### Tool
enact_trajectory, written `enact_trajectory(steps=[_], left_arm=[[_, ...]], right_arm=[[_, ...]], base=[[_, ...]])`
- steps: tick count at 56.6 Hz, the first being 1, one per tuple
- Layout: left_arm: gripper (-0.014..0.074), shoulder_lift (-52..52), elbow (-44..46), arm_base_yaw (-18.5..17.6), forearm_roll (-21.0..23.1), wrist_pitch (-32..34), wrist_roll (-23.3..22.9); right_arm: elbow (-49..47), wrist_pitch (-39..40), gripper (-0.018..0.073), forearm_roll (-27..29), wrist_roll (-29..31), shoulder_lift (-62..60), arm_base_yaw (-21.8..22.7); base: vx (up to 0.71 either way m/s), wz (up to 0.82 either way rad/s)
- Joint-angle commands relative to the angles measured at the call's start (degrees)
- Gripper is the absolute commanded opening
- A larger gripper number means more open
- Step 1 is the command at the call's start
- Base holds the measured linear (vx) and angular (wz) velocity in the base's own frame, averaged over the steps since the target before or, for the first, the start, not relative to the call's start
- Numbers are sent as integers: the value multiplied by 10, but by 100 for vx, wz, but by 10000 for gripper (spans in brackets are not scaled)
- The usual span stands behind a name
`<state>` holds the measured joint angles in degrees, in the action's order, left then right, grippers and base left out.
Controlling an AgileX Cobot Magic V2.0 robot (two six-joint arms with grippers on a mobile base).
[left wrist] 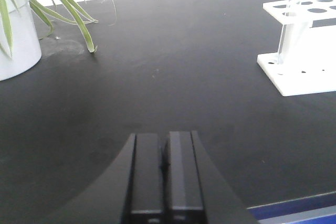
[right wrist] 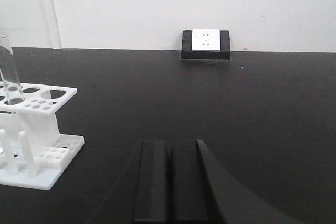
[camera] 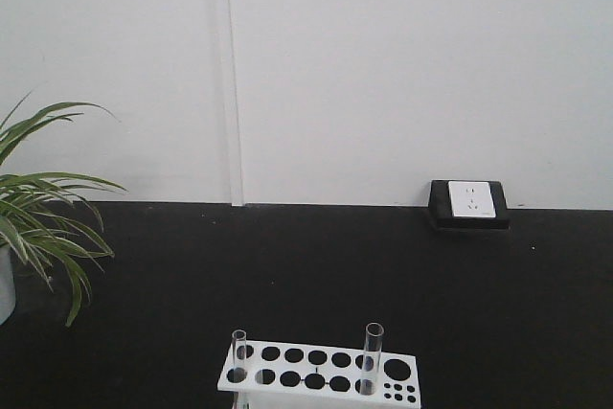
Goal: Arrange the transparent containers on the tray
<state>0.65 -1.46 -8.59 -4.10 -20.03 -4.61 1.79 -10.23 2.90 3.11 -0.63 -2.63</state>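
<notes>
both arms hang low over the black bench [camera: 306, 265] with nothing in hand: the left fingers [left wrist: 147, 171] are pressed together with no gap, and the right fingers [right wrist: 155, 182] are closed the same way. only the edge of what looks like the blue tray is in view, at the lower right from the left wrist, so i cannot tell exactly where it sits. what looks like the task's transparent containers are two clear tubes standing upright in a white rack [camera: 350, 371] at 6 o'clock in the front view, the left tube [camera: 238, 350] at the rack's 9 o'clock end and the right tube [camera: 373, 352] toward its 3 o'clock end, well apart. from the left wrist the rack lies at 2 o'clock; from the right wrist it lies at 8 o'clock. a potted plant [camera: 38, 208] stands at 9 o'clock on the bench and a wall socket [camera: 469, 200] at 3 o'clock, both well clear of the rack. the step in hand seems to be the first reach, and nothing is done yet. to do it well, each arm should take the tube on its own side, open its fingers before arriving, come in level and square to the tube above the rack's top plate, close gently on the glass-like wall, then lift straight up so the tube does not bind in its hole or drag the light rack along. locating the tray first matters.
</notes>
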Motion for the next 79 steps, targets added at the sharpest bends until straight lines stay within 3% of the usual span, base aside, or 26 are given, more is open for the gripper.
enact_trajectory(steps=[1, 48, 59, 79], left_arm=[[-7, 13, -18, 1, 1, 46, 0], [-7, 13, -18, 1, 0, 46, 0], [-7, 13, -18, 1, -40, 87, 14], [-7, 13, -18, 1, -39, 136, 14]], right_arm=[[5, 46, -11, -4, 6, -5, 2], [5, 48, -11, -4, 6, -5, 2], [5, 48, -11, -4, 6, -5, 2], [5, 51, -11, -3, 7, -5, 2]], base=[[0, 0], [0, 0], [0, 0], [0, 0]])
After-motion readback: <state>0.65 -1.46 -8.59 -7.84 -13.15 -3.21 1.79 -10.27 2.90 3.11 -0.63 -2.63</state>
